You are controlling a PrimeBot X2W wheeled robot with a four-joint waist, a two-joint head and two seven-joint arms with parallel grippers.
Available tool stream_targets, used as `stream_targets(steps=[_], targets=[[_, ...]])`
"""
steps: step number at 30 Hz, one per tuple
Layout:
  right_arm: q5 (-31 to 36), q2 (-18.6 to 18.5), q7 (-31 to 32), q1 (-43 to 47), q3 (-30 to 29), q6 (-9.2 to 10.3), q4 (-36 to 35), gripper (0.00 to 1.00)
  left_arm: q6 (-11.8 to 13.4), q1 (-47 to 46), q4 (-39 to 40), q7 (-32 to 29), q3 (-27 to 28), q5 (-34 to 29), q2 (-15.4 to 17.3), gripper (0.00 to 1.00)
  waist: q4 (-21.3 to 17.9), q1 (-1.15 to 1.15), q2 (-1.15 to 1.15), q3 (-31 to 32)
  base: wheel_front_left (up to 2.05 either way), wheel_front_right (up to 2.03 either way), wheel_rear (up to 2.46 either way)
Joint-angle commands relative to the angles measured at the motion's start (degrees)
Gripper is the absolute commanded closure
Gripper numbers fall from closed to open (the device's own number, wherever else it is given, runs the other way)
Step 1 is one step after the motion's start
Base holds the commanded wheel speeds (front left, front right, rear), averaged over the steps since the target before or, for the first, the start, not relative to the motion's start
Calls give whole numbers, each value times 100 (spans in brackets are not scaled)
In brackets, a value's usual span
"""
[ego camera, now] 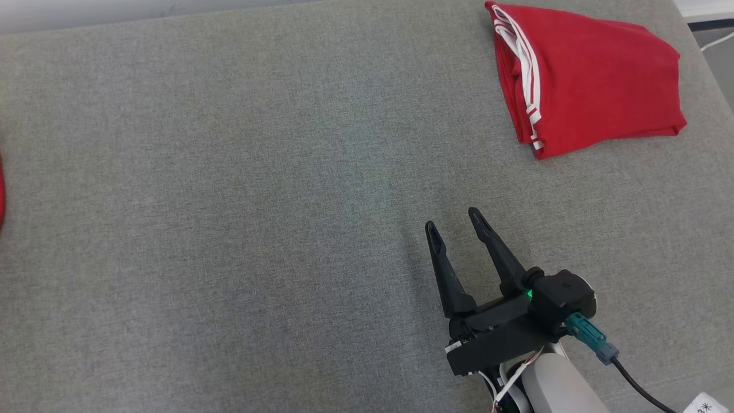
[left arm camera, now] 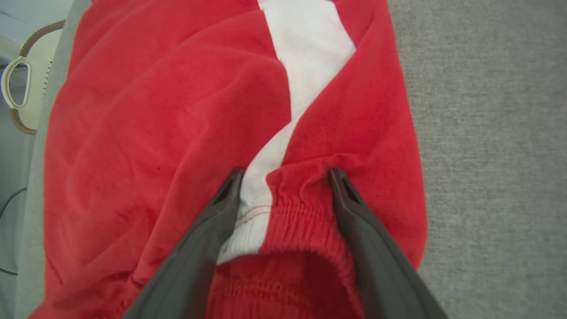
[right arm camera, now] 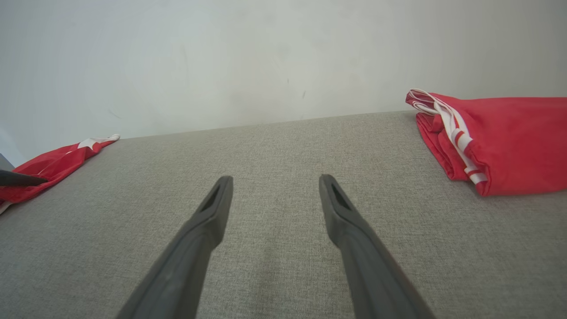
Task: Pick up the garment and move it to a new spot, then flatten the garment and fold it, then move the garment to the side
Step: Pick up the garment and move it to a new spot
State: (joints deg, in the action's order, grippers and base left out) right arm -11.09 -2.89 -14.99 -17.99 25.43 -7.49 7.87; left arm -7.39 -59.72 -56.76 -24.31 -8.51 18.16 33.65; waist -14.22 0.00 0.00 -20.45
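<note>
The left claw (left arm camera: pixel 287 173) has its jaws spread wide, one finger on either side of the gathered elastic waistband (left arm camera: pixel 305 221) of the red garment (left arm camera: pixel 146 133). The tips are at the cloth, and nothing is clamped yet. A white stripe (left arm camera: pixel 310 57) runs from the waistband away up the fabric. The garment lies crumpled near the left edge of the grey cloth-covered table (left arm camera: pixel 487 133).

The step in hand, as judged, is the first pick-up. To do it well, the fingers should sink deep enough to close on the full thickness of the band. A single skin of fabric would likely slide out, and the band looks like the thickest, firmest hold on offer. The claw should finish closing before any lift. The lift should go straight up until the hanging cloth clears the surface, because the edge is close and a sideways drag could pull the garment off.

The right claw (ego camera: pixel 453 219), likewise open and empty, hovers over bare table nearer the middle, well apart from the garment. That bare stretch is the likely new spot.

Farthest away, at the table's right rear, a second red garment (ego camera: pixel 590 80) lies folded and is best left undisturbed.
</note>
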Motion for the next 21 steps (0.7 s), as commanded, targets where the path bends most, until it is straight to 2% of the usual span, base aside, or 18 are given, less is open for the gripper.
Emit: stream_targets(steps=[1, 2, 3, 4, 12, 21], targets=[[-26, 0, -31, -9, 28, 0, -3, 0, 20, 39, -74, -41, -38, 19, 16, 0, 4, 0, 0, 5, 0, 0, 0], [-35, 0, -31, -8, 34, 0, 0, 0, 17, 69, -74, -31, -72, 18, 10, 4, 5, 0, 0, 8, 0, 0, 0], [-42, 0, -31, -9, 36, 0, 4, 0, 13, 88, -24, 68, -80, 32, 16, 60, 7, 0, 0, 9, 0, 0, 0], [-50, 0, -31, -9, 35, 0, 8, 0, 10, 114, 8, 147, -91, 45, 34, 100, 8, 0, 0, 12, 0, 0, 0], [-31, -2, -23, 79, -41, 0, 95, 0, -1, 187, 396, 831, -404, 269, -8, 100, 175, 0, 0, 219, 0, 0, 0], [-32, -1, -22, 207, -98, 0, 210, 0, -2, -67, 1301, 1441, -1395, 832, -98, 100, 432, 0, 0, 719, 0, 0, 0]])
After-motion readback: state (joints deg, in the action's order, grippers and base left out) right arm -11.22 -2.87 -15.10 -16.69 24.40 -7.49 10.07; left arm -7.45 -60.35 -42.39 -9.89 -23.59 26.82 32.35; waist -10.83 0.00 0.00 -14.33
